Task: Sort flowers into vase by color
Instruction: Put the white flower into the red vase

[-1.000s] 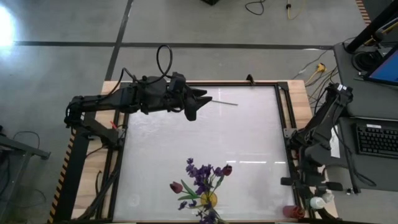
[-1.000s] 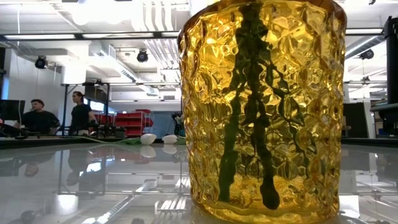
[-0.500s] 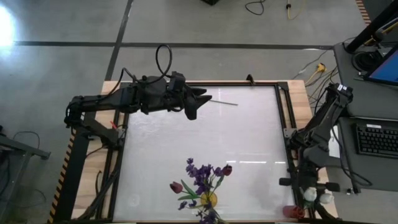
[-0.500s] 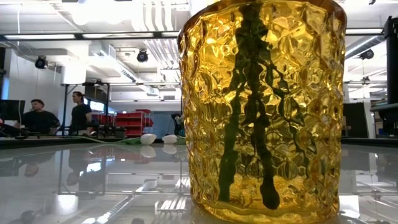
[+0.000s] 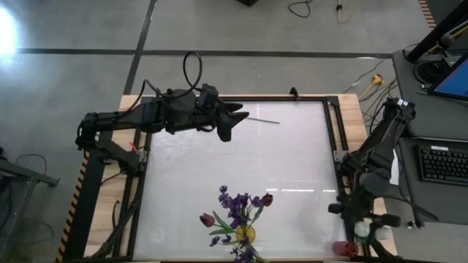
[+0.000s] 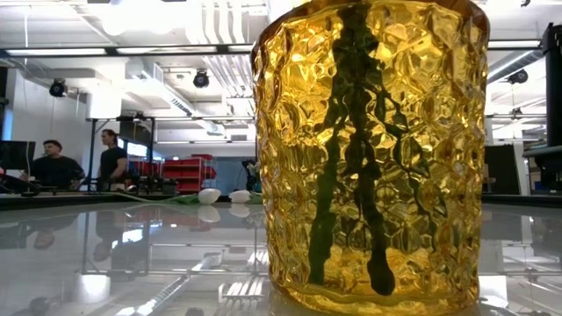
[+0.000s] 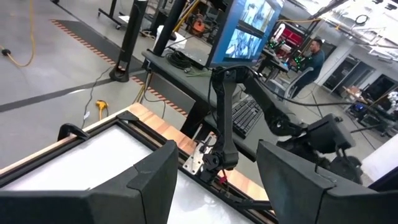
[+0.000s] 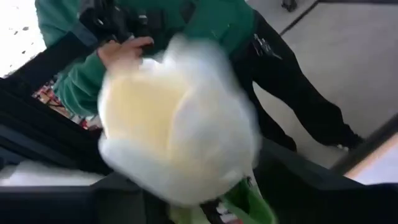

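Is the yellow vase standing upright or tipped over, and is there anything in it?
Upright and holding flowers. The vase stands on its base with dark stems visible through the glass; from above, purple sprigs and dark red tulips spread out of it.

Bare tabletop (image 5: 292, 157) beyond vase (image 5: 245, 234)

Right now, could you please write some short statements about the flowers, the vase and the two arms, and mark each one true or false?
1. The yellow vase stands near the table's front edge and holds purple blossoms and dark red tulips. True.
2. The left gripper holds a purple flower. False: its fingers stand apart with nothing between them.
3. A white tulip bud fills the right wrist view, close to the camera. True.
4. The right gripper hovers over the middle of the table. False: it is off the table's right front corner.
5. The vase is opaque in the low view. False: dark stems show through its glass.
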`<state>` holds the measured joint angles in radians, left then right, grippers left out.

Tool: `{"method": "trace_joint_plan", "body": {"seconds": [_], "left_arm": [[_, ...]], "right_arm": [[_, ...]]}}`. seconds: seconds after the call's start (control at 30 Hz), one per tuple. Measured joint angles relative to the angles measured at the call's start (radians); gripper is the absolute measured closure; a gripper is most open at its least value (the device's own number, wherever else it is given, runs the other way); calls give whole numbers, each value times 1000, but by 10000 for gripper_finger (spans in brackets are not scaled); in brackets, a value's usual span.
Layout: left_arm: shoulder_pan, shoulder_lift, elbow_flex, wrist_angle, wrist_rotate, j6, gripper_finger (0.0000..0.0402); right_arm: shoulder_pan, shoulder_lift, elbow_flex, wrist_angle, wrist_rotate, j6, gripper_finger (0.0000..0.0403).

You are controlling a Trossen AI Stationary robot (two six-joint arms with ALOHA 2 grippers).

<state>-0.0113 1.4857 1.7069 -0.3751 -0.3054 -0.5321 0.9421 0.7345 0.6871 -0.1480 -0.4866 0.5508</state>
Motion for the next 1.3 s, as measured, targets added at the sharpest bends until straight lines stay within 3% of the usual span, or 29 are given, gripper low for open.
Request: {"method": "trace_joint_plan", "body": {"seconds": [0.13,0.33,0.77,0.93,1.3], "left_arm": [[0,0,0,0,0,9,196],[0,0,0,0,0,23,196],[0,0,-2,-9,0,66,196],[0,0,-2,-32,0,71,196],[-1,27,-3,-43,2,-4,196]], "right_arm": [[0,-1,58,-78,-3,-5,184],[0,-1,144,-332,-2,-9,167],[0,0,261,-487,69,0,165],[0,-2,337,-549,175,-36,165],[-13,0,488,-550,562,-107,165]]}}
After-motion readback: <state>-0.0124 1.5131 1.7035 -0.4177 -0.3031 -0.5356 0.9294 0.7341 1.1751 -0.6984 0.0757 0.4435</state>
